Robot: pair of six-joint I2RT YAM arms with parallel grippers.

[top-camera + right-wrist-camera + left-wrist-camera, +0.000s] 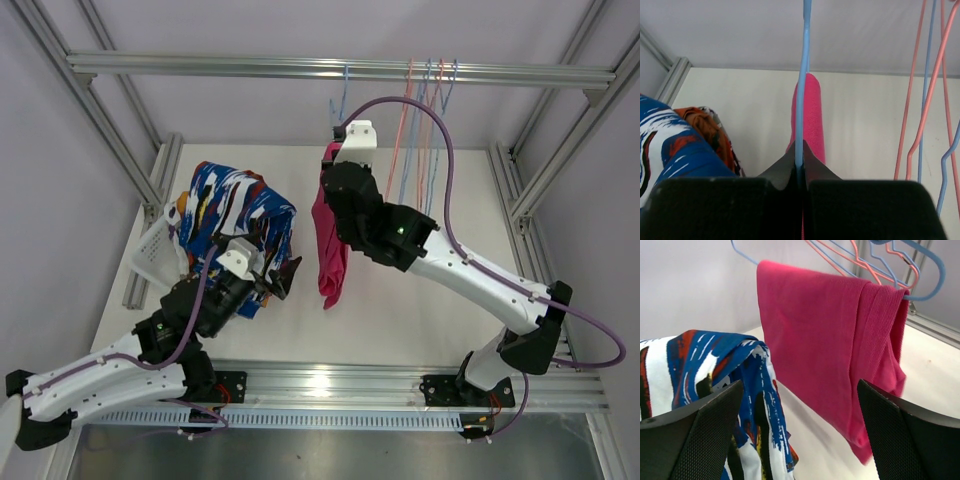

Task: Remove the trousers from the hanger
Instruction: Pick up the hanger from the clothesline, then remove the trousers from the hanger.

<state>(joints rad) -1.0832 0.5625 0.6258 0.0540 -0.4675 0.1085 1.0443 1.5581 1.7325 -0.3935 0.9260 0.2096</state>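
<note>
Right end effector (800, 167) gripping hanger (803, 75), left end effector (799, 405) wide, pink trousers (820, 340) seemingly ribbed

left arm (100, 372): white shells on the long links, with black blocky joints between them
right arm (480, 280): same build, white links and black joint housings
cables: one thin purple cable (190, 315) along the left arm, and a longer purple one (447, 165) arching off the right arm
light (402, 231): small green dot on a black joint housing of the right arm
cameras: a white angular housing on each wrist, left (240, 258) and right (358, 140)
left end effector (799, 390): two broad black fingers (705, 440), their inner faces covered with a fine dotted texture
right end effector (800, 157): matte black blocky fingers (715, 210) that taper to thin tips
bases (215, 385): black mounts with thin wires at the foot
</note>
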